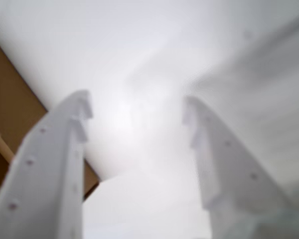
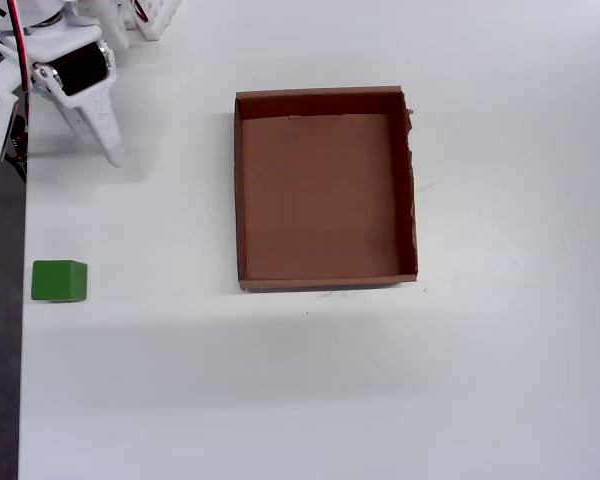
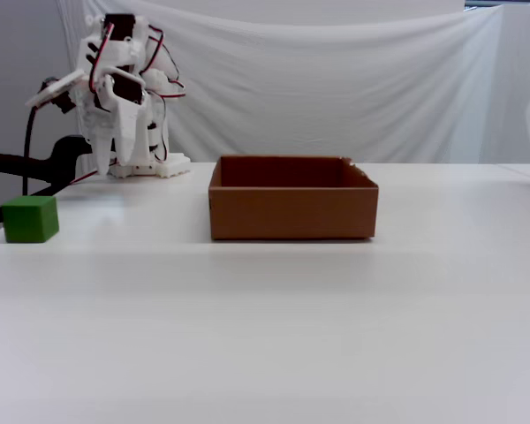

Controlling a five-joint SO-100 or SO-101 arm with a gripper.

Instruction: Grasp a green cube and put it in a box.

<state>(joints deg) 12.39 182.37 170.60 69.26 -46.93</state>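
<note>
The green cube sits on the white table near its left edge in the overhead view, and at the far left in the fixed view. The brown cardboard box lies empty at mid-table; it also shows in the fixed view, and one corner shows at the left of the wrist view. My gripper hangs open and empty above the table's top-left corner, beyond the cube and left of the box. Its white fingers stand apart around the gripper centre. The cube is out of the wrist view.
The arm's base and red wiring stand at the back left in the fixed view. The table's left edge runs just beside the cube, with dark floor beyond. A white cloth backdrop hangs behind the table.
</note>
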